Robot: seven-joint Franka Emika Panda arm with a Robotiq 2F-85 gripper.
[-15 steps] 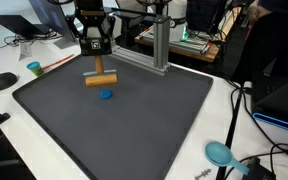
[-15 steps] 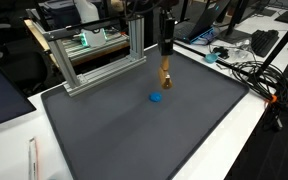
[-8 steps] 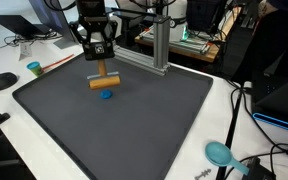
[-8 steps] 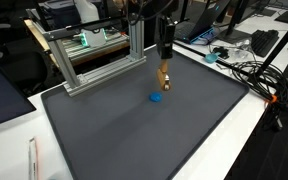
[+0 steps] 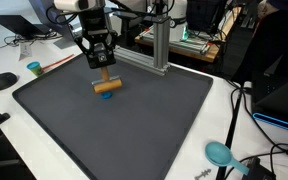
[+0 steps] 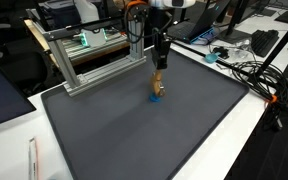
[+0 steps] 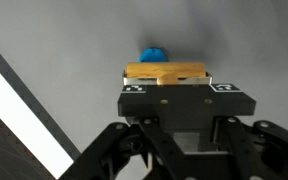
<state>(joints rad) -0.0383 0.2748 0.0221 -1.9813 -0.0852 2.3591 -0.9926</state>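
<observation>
My gripper [image 5: 102,62] is shut on the upright stem of a T-shaped wooden roller [image 5: 106,85], whose crossbar hangs below the fingers. The roller is right above a small blue piece [image 5: 107,96] lying on the dark mat [image 5: 134,130]. I cannot tell whether the two touch. Both exterior views show this; in an exterior view the gripper [image 6: 158,62] holds the roller [image 6: 158,82] over the blue piece [image 6: 156,97]. In the wrist view the roller [image 7: 166,73] lies across the gripper [image 7: 166,95] and the blue piece [image 7: 154,54] peeks out beyond it.
An aluminium frame [image 5: 159,45] stands at the back edge of the mat and also shows in an exterior view [image 6: 94,55]. A teal cup [image 5: 33,68] and a black mouse [image 5: 2,81] sit off the mat. A teal object [image 5: 219,153] and cables [image 6: 249,70] lie at the sides.
My gripper has carried the wooden roller down, closer to the blue piece. The blue piece has not moved.
</observation>
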